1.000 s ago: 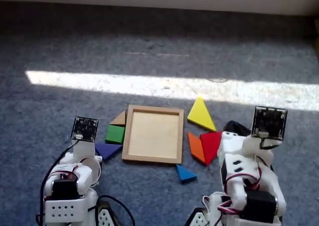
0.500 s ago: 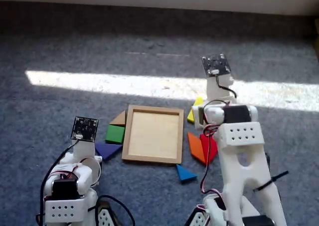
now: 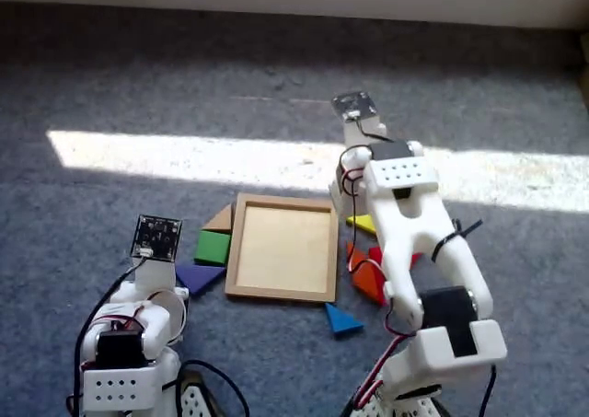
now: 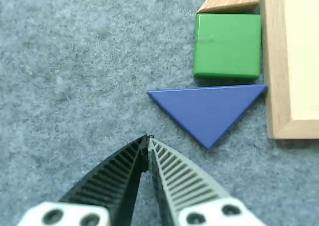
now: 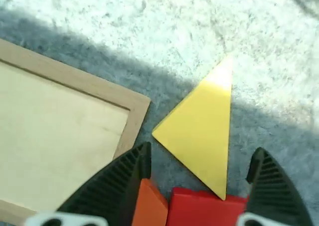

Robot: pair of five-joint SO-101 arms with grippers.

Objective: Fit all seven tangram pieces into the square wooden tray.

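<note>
Here, right gripper (image 5: 199,155) hung spread wide, one finger either side of the yellow triangle (image 5: 202,131); that triangle lay just beside a corner of the square wooden tray (image 5: 130,117); left gripper (image 4: 148,142) pressed together, tips near the blue triangle (image 4: 209,109); green square (image 4: 228,45) just beyond it.

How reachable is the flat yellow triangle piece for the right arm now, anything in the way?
Probably yes. The right gripper hangs open directly above the yellow triangle piece, jaws spanning it. Nothing covers it, though the red piece and orange piece lie close beside it.
</note>
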